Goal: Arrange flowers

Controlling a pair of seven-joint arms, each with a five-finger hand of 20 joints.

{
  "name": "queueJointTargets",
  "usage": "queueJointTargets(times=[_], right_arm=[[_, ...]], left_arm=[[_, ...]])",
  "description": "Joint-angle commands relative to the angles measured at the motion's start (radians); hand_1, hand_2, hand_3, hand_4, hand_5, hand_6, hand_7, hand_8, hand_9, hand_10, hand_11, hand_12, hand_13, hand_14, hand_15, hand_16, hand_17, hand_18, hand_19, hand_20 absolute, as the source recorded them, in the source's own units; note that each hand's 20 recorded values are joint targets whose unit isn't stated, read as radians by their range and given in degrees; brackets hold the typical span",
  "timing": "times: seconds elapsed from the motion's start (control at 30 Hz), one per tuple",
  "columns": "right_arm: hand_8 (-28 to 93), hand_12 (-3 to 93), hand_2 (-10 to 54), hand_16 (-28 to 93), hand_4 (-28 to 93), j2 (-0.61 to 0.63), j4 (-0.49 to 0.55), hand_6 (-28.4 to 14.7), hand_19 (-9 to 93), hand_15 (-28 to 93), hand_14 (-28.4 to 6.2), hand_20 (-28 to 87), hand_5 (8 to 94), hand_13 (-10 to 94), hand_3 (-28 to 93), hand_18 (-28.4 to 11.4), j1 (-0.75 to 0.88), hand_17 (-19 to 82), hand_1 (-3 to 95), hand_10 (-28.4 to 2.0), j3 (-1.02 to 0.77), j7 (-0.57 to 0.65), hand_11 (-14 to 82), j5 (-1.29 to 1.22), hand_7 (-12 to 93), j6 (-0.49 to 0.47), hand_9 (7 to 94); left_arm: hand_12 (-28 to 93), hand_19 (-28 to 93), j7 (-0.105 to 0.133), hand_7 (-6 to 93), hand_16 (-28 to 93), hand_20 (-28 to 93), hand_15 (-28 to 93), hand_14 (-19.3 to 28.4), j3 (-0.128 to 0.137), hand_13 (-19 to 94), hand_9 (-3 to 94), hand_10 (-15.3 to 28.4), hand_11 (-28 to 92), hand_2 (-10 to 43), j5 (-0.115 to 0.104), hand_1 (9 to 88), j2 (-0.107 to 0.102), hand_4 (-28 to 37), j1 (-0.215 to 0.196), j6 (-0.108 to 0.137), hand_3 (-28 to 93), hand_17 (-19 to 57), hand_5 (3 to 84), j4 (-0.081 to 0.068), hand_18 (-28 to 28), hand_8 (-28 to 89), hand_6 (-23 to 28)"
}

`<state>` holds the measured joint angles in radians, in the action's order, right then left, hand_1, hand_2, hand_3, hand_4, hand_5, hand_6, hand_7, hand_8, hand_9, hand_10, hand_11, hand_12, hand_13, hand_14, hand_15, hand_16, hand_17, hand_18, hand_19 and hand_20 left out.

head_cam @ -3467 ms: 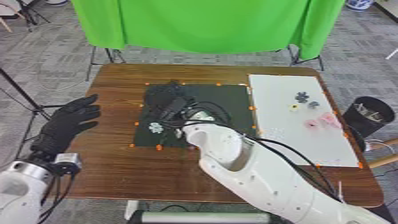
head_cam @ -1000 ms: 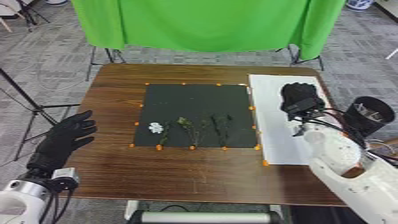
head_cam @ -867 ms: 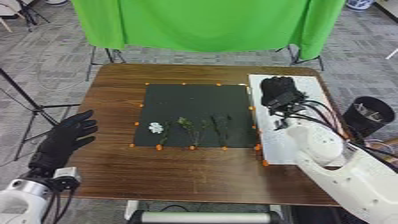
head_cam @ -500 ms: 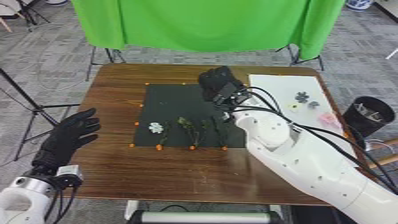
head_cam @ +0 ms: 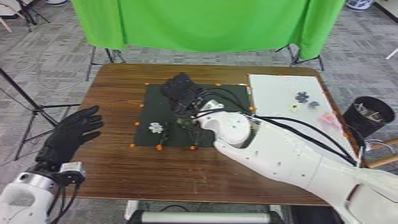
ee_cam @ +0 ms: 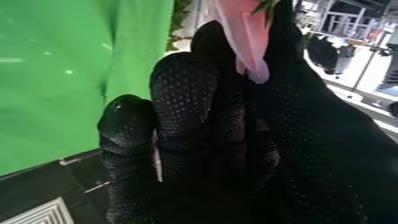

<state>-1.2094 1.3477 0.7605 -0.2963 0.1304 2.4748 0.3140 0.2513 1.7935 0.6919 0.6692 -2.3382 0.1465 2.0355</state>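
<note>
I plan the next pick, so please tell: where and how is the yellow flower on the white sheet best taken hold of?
Probably pinch the yellow flower by its outer edges, from above and its near left side: it is small and lies on the white sheet, with dark flowers beyond and to its right.

Now holds the right hand (head_cam: pixel 182 90) over the black mat (head_cam: pixel 154 107), after crossing leftward from the white sheet (head_cam: pixel 277 100). Grips a pink flower (ee_cam: pixel 244 37), removed from beside the other pink bloom (head_cam: pixel 330 120). Positions the left hand (head_cam: pixel 75 125) slightly farther forward and inward than before.
</note>
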Motion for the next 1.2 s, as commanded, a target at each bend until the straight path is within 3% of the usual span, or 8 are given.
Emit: queueJointTargets(times=[0.03, 0.17, 0.3, 0.6, 0.77, 1.2], right_arm=[[-1, 49.2, -9.5, 31, -28, -0.074, -0.044, 3.1, 93, 63, -3.4, 39, 69.6, 77, 83, -18.9, -0.039, 38, 49.3, -4.6, 0.049, 0.019, 24.4, 0.003, 52, 0.039, 84.4], [-1, 49.0, -9.5, 31, -28, -0.100, -0.096, 3.2, 93, 63, -3.5, 39, 69.4, 76, 83, -18.7, -0.054, 38, 49.3, -4.6, 0.088, 0.036, 24.1, 0.012, 52, 0.089, 84.3], [-1, 48.9, -9.5, 31, -28, -0.110, -0.134, 3.2, 93, 63, -3.4, 39, 69.1, 76, 83, -18.6, -0.073, 38, 49.3, -4.5, 0.121, 0.057, 24.0, 0.010, 52, 0.103, 84.2], [-2, 48.5, -9.5, 31, -28, -0.129, -0.207, 3.3, 93, 63, -3.4, 39, 68.6, 76, 82, -18.6, -0.136, 38, 49.7, -4.5, 0.218, 0.136, 23.5, -0.019, 52, 0.131, 83.9], [-2, 48.5, -9.5, 31, -28, -0.130, -0.196, 3.4, 93, 63, -3.4, 39, 68.3, 75, 81, -18.4, -0.130, 38, 50.0, -4.5, 0.204, 0.147, 23.2, -0.017, 52, 0.072, 83.8], [-3, 47.2, -9.5, 31, -28, -0.137, -0.191, 3.8, 92, 63, -3.5, 39, 67.3, 74, 80, -18.4, -0.125, 37, 49.4, -4.8, 0.186, 0.136, 20.8, -0.017, 52, 0.027, 83.4]], left_arm=[[16, 49, -0.006, 24.9, 0, 10, 38, 13.3, -0.020, 17, 24.0, 12.0, 31, -7.8, -0.002, 27.9, -0.018, -24.3, 0.036, 0.004, 69, -7.6, 28.7, -0.008, 21.5, -13, 3.6], [16, 49, -0.002, 25.0, 0, 11, 38, 13.2, -0.031, 17, 23.1, 11.8, 30, -7.7, -0.006, 27.9, -0.024, -24.4, 0.044, 0.011, 69, -7.6, 28.4, -0.008, 21.5, -13, 3.6], [16, 49, -0.008, 25.1, 0, 10, 39, 13.2, -0.042, 17, 22.8, 11.7, 31, -7.7, 0.001, 28.0, -0.024, -24.4, 0.066, -0.002, 69, -7.4, 28.3, -0.014, 21.5, -13, 3.6], [16, 49, -0.006, 24.9, 0, 10, 39, 13.2, -0.062, 17, 22.4, 11.7, 31, -7.6, -0.001, 27.9, -0.034, -24.4, 0.095, -0.006, 69, -7.4, 28.2, -0.023, 21.6, -13, 3.7], [16, 49, -0.013, 25.0, 0, 10, 39, 13.3, -0.066, 17, 22.4, 11.7, 31, -7.6, 0.001, 27.9, -0.034, -24.3, 0.102, -0.009, 69, -7.4, 28.1, -0.024, 21.5, -13, 3.7], [16, 49, -0.016, 25.2, -1, 10, 39, 13.3, -0.071, 17, 22.3, 11.7, 31, -7.5, 0.004, 27.9, -0.035, -24.4, 0.110, -0.013, 69, -7.5, 27.9, -0.026, 21.5, -13, 3.7]])
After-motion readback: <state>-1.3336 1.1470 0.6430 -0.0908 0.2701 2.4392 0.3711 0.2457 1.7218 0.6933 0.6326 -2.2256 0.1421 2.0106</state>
